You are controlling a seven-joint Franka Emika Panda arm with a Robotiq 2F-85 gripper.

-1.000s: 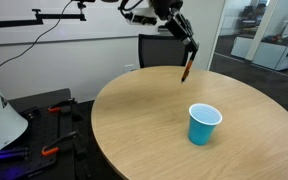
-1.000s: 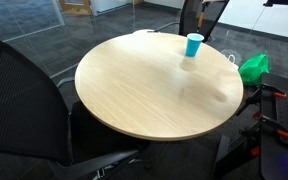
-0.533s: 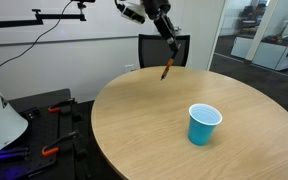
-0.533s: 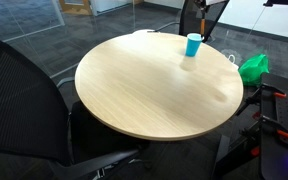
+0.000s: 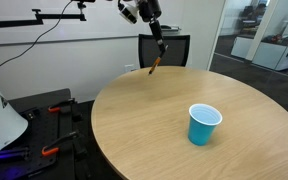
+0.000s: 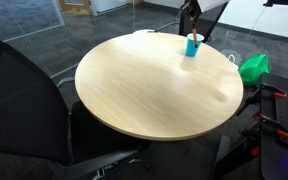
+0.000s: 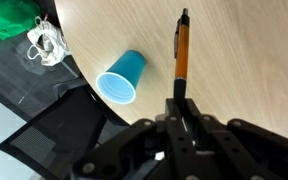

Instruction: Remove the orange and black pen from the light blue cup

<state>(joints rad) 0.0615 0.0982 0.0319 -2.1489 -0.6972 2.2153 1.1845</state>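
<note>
holds the orange and black pen (image 5: 155, 61) tilted in the gripper (image 5: 161, 45), above the far edge of the table (image 5: 139, 115). shows the light blue cup (image 5: 203, 125) upright, well apart.

Light blue cup (image 5: 204, 124) on round table (image 5: 144, 120)

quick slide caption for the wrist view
Pincer grips the orange and black pen over the wooden table, the light blue cup standing apart to one side.

From where I stand, no lettering, label, brand, number or sign can be read anywhere, not on the light blue cup (image 5: 204, 124), the orange and black pen (image 7: 181, 55) or the round table (image 5: 134, 125).
</note>
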